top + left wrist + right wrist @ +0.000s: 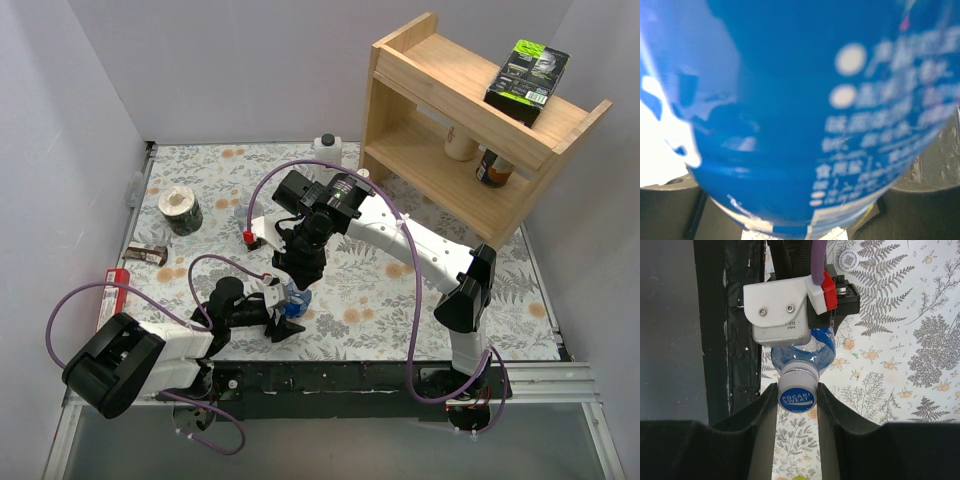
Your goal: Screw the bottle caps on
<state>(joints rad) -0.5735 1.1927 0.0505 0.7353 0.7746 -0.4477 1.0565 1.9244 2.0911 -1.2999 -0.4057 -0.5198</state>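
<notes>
Bottles held: one. The bottle (pixel 294 303) has a blue label and stands roughly upright near the front edge of the bench (pixel 400 290), between the two arms.
Caps in sight: two. The blue cap (pixel 797 396), printed POCARI SWEAT, sits on the bottle's neck. A whitish cap (pixel 847 260) lies apart on the bench, beyond the left pincer in the right wrist view.
Left pincer (pixel 283 318): pinching the bottle's body from the side. The blurred blue label fills its wrist view.
Left arm: low over the bench, reaching from its base toward the middle.
Right pincer (pixel 797 390): pointing down, pinching the blue cap, with its two fingers (pixel 760 412) against opposite sides of it.
Right arm: raised from its base and arched leftward, ending above the bottle.
Other things: one white square bottle (pixel 327 152) at the far edge. One wooden shelf (pixel 420 60) at far right, with one green-and-black box (pixel 527 75) on top.
</notes>
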